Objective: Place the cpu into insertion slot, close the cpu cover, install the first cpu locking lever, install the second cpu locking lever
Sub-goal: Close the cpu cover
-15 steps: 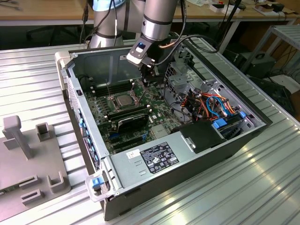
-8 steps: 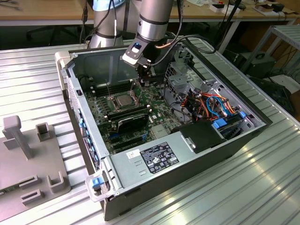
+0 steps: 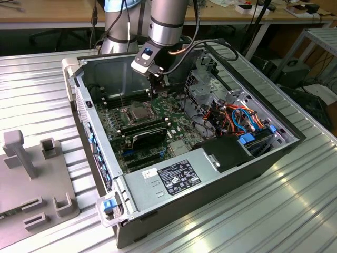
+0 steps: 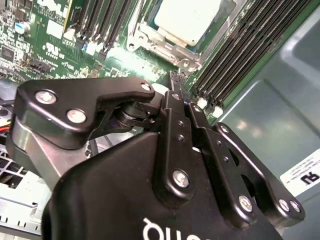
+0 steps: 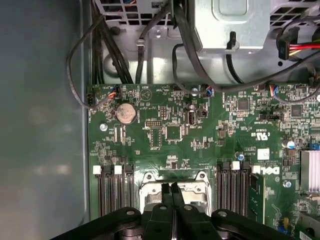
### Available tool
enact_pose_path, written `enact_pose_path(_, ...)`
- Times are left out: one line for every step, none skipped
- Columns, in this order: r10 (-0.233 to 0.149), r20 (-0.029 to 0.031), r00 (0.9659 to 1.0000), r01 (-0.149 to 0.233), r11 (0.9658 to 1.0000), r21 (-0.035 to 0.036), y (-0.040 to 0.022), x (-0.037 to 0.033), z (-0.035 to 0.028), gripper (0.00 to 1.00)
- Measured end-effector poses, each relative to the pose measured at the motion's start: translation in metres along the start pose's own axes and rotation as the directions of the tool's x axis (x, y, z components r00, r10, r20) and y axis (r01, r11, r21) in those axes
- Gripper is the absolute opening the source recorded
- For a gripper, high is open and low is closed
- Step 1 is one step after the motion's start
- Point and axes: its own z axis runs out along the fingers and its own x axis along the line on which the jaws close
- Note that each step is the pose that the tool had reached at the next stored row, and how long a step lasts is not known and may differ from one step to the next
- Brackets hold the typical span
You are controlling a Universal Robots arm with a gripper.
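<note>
The cpu (image 3: 139,112) lies in the insertion slot (image 5: 199,181) on the green circuit board (image 5: 170,132); its dull silver top (image 4: 192,20) shows in the second wrist view. The cpu cover (image 4: 165,50) lies flat around it as a silver frame. A thin wire lever (image 3: 122,101) stands upright at the socket's side towards the exterior view's left. My gripper (image 3: 157,94) hangs just above the socket's edge towards the exterior view's right, fingers pressed together with nothing between them (image 4: 176,82) (image 5: 171,189).
Long black memory slots (image 5: 112,192) flank the socket on both sides. A black card (image 3: 147,134), the power supply (image 3: 176,176) and a bundle of coloured cables (image 3: 237,118) crowd the case. The case walls (image 3: 84,100) enclose the board. A grey fixture (image 3: 31,174) rests on the table.
</note>
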Motion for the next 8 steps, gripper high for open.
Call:
enact_pose_path(0.000, 0.0000, 1.0000, 0.000, 1.0000, 0.0000, -0.0017, 0.0003, 0.0000, 0.11)
enact_pose_path(0.000, 0.0000, 1.0000, 0.000, 1.0000, 0.0000, -0.0028, 0.0006, 0.0000, 0.11)
enact_pose_path(0.000, 0.0000, 1.0000, 0.000, 1.0000, -0.0001, -0.0030, 0.0007, 0.0000, 0.11)
enact_pose_path(0.000, 0.0000, 1.0000, 0.000, 1.0000, 0.0000, -0.0031, 0.0008, 0.0000, 0.11)
enact_pose_path(0.000, 0.0000, 1.0000, 0.000, 1.0000, 0.0000, -0.0032, 0.0008, 0.0000, 0.11)
enact_pose_path(0.000, 0.0000, 1.0000, 0.000, 1.0000, 0.0000, -0.0032, 0.0009, 0.0000, 0.11)
enact_pose_path(0.000, 0.0000, 1.0000, 0.000, 1.0000, 0.0000, -0.0033, 0.0009, 0.0000, 0.11)
enact_pose_path(0.000, 0.0000, 1.0000, 0.000, 1.0000, 0.0000, -0.0034, 0.0009, 0.0000, 0.11)
